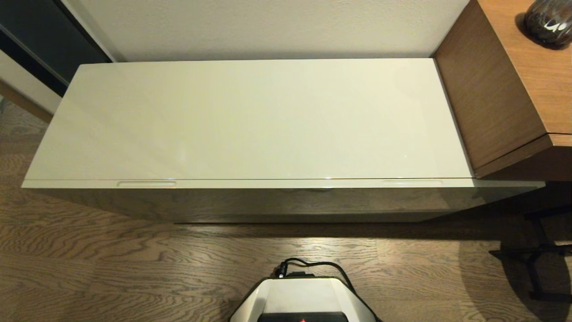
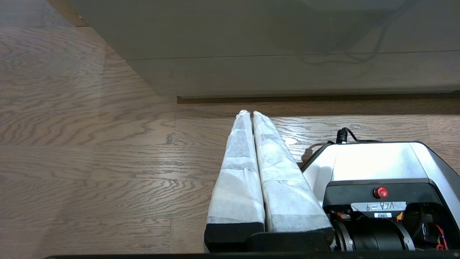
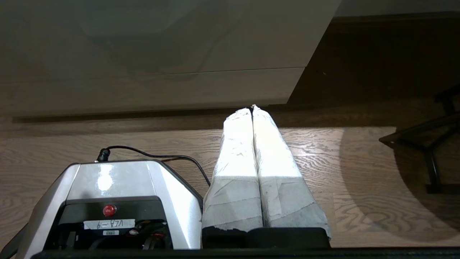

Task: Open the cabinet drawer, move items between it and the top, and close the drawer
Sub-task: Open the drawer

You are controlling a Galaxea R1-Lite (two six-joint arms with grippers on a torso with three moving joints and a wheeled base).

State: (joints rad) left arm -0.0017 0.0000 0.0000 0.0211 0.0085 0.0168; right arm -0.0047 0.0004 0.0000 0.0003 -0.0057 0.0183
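- We are facing the cabinet drawer, fully shut under the bare top.
- The left gripper and right gripper are hanging closed and empty beside the base.
- The 2 recesses are probably shallow, so fingers risk slipping out.

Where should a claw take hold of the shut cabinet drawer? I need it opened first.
By an oblong finger recess in the top edge of the cabinet drawer front, hooking in from above at the robot's side and pulling back; the glossy front shows no knob.
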